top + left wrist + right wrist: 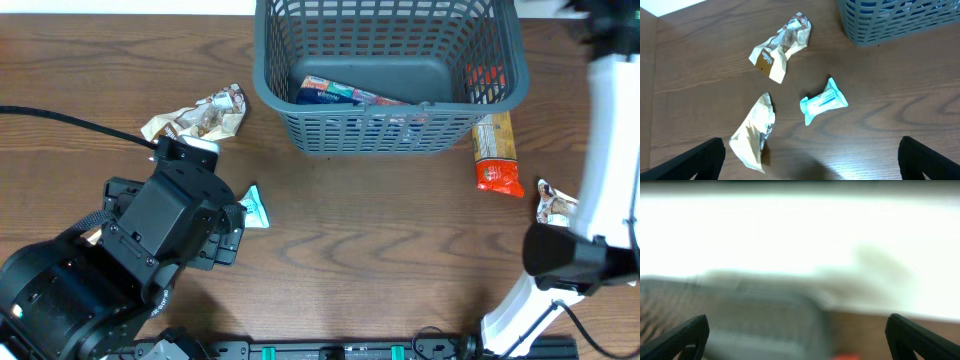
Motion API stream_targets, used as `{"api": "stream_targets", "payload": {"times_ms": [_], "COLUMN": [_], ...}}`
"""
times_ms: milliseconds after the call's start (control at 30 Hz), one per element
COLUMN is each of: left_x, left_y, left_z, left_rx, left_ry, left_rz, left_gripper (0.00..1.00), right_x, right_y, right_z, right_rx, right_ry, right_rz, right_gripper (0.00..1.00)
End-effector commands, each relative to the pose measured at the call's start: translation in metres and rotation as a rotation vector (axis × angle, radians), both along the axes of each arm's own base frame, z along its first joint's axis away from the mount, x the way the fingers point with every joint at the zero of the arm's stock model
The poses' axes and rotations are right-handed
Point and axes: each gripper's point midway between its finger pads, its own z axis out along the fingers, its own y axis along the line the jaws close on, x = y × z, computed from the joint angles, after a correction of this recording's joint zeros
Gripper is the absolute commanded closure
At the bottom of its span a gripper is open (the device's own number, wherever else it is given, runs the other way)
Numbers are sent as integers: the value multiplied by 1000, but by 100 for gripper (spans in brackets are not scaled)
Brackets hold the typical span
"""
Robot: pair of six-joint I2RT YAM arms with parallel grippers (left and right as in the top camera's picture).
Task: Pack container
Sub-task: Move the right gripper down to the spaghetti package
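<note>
The dark grey container (270,70) stands at the table's far middle, with a blue packet (335,93) on its floor and something red behind its right slots. In the left wrist view its corner (880,30) shows at top right. My left gripper (810,160) is open and empty, above the table between a beige packet (754,135) and a light-blue packet (822,101). A crumpled beige packet (781,47) lies farther off. My right gripper (797,335) is open and empty; its view is blurred, with the container (750,315) ahead.
An orange-red packet (497,150) lies just right of the container. A small crumpled packet (553,203) lies by the right arm's elbow. The left arm (150,240) covers the front left of the table. The light-blue packet (256,208) lies beside it.
</note>
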Motion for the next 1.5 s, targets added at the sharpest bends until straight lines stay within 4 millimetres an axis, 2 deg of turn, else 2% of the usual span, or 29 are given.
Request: {"api": "stream_targets", "payload": {"times_ms": [0, 67, 133, 233, 367, 567, 733, 800, 900, 1000, 1133, 1333, 1467], "left_x": [-11, -11, -11, -11, -11, -11, -11, -11, -11, -11, -11, -11, -11], "left_y": [11, 11, 11, 11, 12, 12, 11, 11, 11, 11, 12, 12, 12], "left_z": [-10, -10, -10, -10, -9, -9, -10, -10, -10, -9, -9, -9, -9], "left_rx": [58, 58, 58, 58, 69, 79, 76, 76, 76, 76, 78, 79, 79], "left_ry": [61, 61, 61, 61, 57, 58, 60, 60, 60, 60, 59, 58, 58], "left_rz": [0, 0, 0, 0, -3, -17, -19, -19, -19, -19, -19, -17, -17], "left_gripper": [1, 1, 1, 1, 1, 2, 2, 1, 1, 1, 1, 1, 2], "right_x": [-31, -51, -69, -97, -127, -135, -132, -127, -129, -125, -110, -105, -108], "right_y": [-45, -70, -91, -114, -125, -140, -189, -196, -195, -181, -154, -127, -122], "right_z": [61, 70, 61, 22, -20, -51, -105, -134, -175, -207, -240, -285, -317], "right_rx": [0, -5, -16, -77, -68, -29, -71, -75, -51, 9, -26, -117, -199], "right_ry": [-123, -121, -62, 116, 312, 422, 572, 634, 743, 795, 800, 850, 894], "right_rz": [-117, -178, -223, -240, -243, -289, -513, -523, -502, -432, -202, -56, -37], "right_gripper": [1, 1, 1, 1, 1, 1, 1, 1, 2, 1, 1, 1, 1]}}
